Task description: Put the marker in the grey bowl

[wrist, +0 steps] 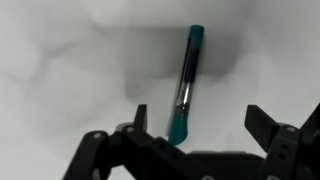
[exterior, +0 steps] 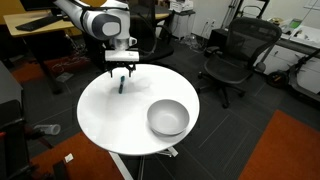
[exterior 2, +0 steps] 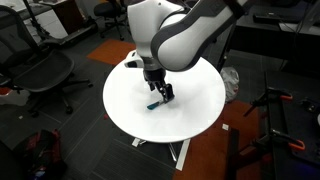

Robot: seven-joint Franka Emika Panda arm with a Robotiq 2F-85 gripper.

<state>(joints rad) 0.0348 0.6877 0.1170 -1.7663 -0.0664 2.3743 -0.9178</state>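
- The marker (wrist: 186, 85) lies on the white table (exterior: 105, 115), between the fingers and nearer one of them.
- The gripper (wrist: 200, 120) hangs over it, jaws wide apart, clamping nothing.
- The grey bowl (exterior: 168, 118) sits well apart on the same table.

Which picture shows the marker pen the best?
The wrist view: the marker shows big and close, teal, between the open jaws. In both exterior views the marker is only a tiny dark sliver, too small to make out.
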